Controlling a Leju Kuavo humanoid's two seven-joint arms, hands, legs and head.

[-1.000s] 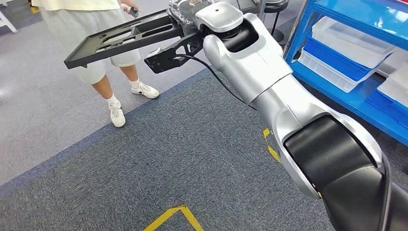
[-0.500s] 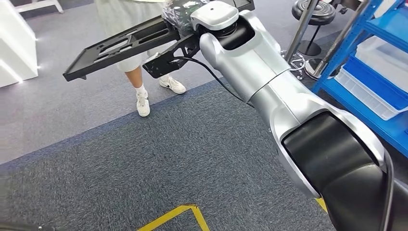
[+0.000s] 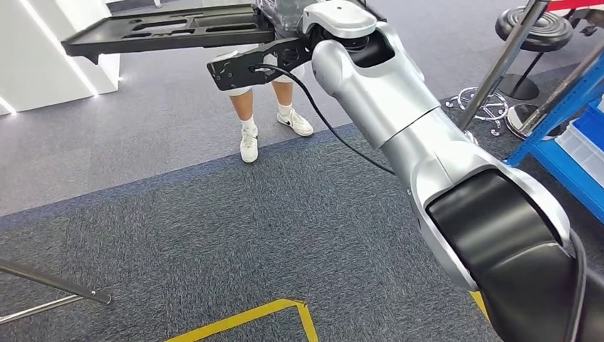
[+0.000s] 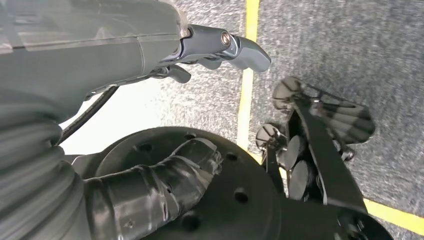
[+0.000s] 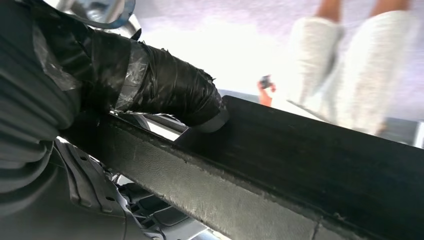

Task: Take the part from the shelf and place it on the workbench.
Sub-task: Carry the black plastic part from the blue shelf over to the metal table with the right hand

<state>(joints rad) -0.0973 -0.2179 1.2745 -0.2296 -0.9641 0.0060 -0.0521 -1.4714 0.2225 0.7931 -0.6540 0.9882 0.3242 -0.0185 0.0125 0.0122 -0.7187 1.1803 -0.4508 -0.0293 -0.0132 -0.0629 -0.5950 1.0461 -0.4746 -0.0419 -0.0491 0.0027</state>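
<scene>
The part is a long flat black panel with cut-out slots, held out level at the top of the head view. My right hand, wrapped in clear film, grips its near end, at the end of my outstretched silver right arm. In the right wrist view my tape-wrapped thumb presses on the part's thick black edge. My left hand hangs over the carpet with its fingers apart and nothing in it.
A person in pale shorts and white shoes stands just beyond the part. A blue shelf with bins is at the right edge, with a black stool behind it. White furniture stands at the far left. Yellow tape marks the carpet.
The whole view has swung left: the blue shelf has slid to the right edge and white furniture has come in at the left. My right hand still holds the part, now level.
</scene>
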